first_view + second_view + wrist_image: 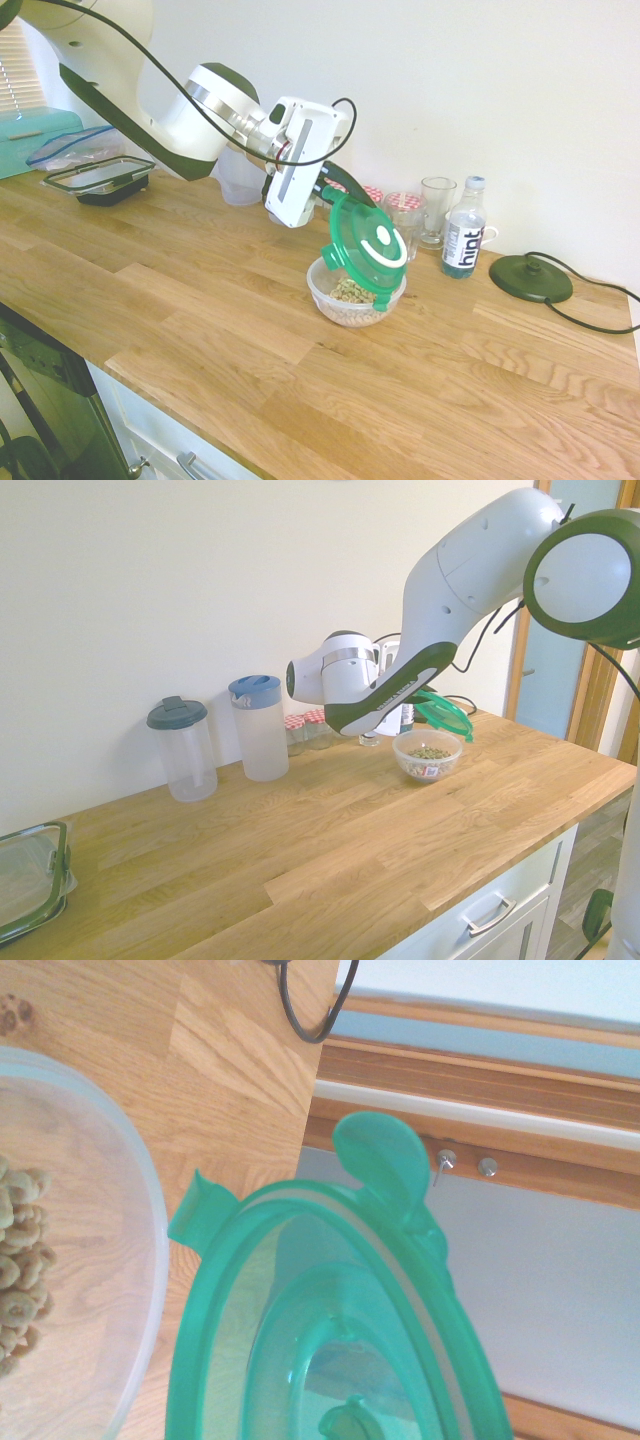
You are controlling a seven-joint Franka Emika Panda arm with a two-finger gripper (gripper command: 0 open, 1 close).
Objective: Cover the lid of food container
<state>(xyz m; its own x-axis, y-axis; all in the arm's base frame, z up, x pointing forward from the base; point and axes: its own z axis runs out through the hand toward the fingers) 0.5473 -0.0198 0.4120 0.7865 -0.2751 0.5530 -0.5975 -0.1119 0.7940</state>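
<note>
The round translucent green lid (368, 245) hangs tilted on edge, with my gripper (338, 202) shut on its upper rim. Its white centre disc and arc mark face the first exterior camera. Directly beneath it the clear round food container (355, 295) sits on the wooden counter with pale pieces inside. The lid's lowest clip tab is at the container's near rim. From the other side the lid (445, 712) shows just above and behind the container (427, 755), and the arm hides the fingers. In the wrist view the lid (330, 1320) fills the lower middle, beside the container (90, 1260).
Behind the container stand jars with red-checked caps (403, 210), a drinking glass (436, 210) and a water bottle (463, 232). A black round base (530, 277) lies to the right. A rectangular black-rimmed container (100, 180) and two pitchers (258, 728) stand further along the wall.
</note>
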